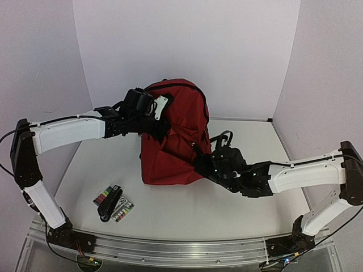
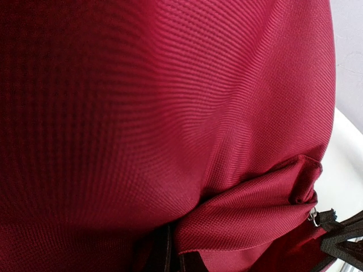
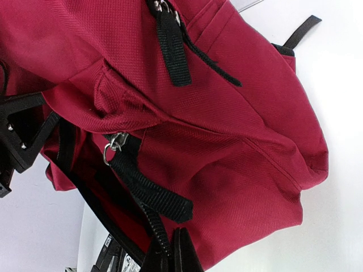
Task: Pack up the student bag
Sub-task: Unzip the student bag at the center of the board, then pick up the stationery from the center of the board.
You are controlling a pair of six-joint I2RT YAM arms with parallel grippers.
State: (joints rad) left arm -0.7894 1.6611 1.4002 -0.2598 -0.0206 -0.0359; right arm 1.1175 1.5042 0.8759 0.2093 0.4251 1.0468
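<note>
Taking up the middle and back of the white table [image 1: 198, 209], the student bag [image 1: 173, 147] is propped up tall, dark red, with its top leaned toward the rear wall and its bottom slumped on the tabletop. The left arm [image 1: 68, 133] is stretched in from the left and the right arm [image 1: 306, 173] from the right, so the bag is flanked on both sides. The left gripper [image 1: 157, 116] is pressed against the bag's upper left side; only its fingertips can be seen at the bottom edge of the left wrist view, which is filled by red fabric [image 2: 142, 113], but the jaws are fully closed, and whether any cloth is pinched can't be told. The right gripper [image 1: 205, 163] is set at the bag's lower right edge, and in the right wrist view its jaws [image 3: 173, 252] are clamped together on the black zip line of the bag [image 3: 238, 147]. A black cable loop [image 1: 222, 137] is seen sticking up from that gripper. A black webbing zip pull [image 3: 150, 195] is hung from a small metal ring [image 3: 113, 144] just above the closed jaws. Well apart from the bag, near the front left, a flat pack [image 1: 122, 208] with coloured bits is laid on the table, with a black object [image 1: 109, 205] across it, too small to be made out.
</note>
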